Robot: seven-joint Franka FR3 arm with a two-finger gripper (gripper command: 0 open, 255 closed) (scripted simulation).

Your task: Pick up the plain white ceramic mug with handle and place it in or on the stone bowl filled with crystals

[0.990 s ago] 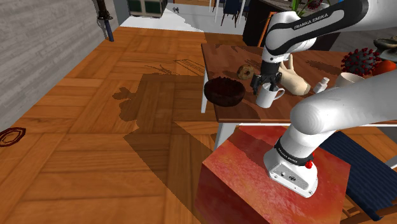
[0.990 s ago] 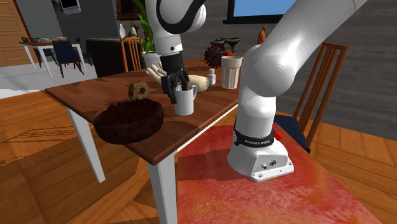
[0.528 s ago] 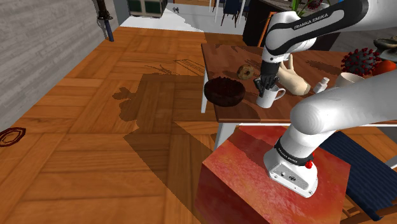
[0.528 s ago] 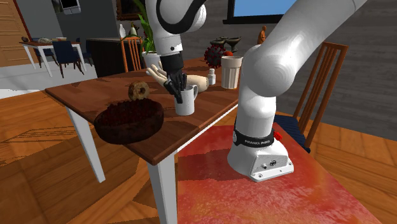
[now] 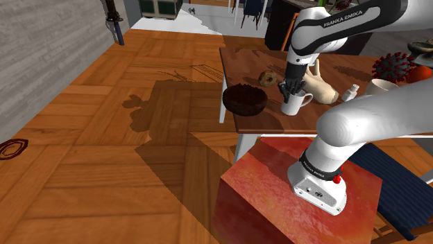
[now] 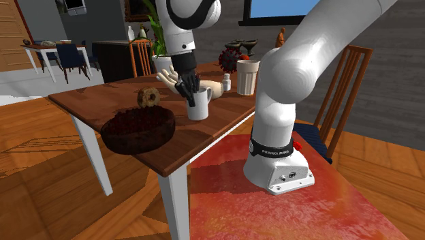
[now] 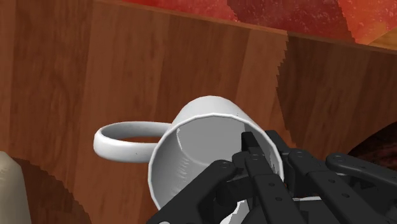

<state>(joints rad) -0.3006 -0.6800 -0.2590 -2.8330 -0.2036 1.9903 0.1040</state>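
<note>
Now, gripper (image 5: 292,89) (image 6: 189,92) (image 7: 254,159): coming down from above the mug, black fingers closed on the mug's wall at the rim, one finger inside and one outside
Mug (image 5: 294,105) (image 6: 198,108) (image 7: 191,140): plain white, open mouth up, leaning a touch in the shoulder view; whether its base touches the wood under it cannot be told
Handle: sticks out on the mug's side that faces away from the bowl, clear of the fingers
Bowl (image 5: 244,99) (image 6: 137,129): dark and rough, heaped with dark lumps, near the mug at the table's edge, not touching the mug
Table (image 5: 243,59) (image 6: 88,99): brown wood on white legs, under the mug
Ring-shaped brown thing (image 5: 266,77) (image 6: 148,97): behind the mug, toward the bowl's side, apart from it
Pale hand-shaped figure (image 5: 320,86) (image 6: 211,87): just behind the mug, fingers raised
Tall white cup (image 5: 380,86) (image 6: 248,76): well beyond the mug on its handle side
Red stand (image 5: 277,187) (image 6: 272,211): below the mug's table edge, carrying the arm's base
</note>
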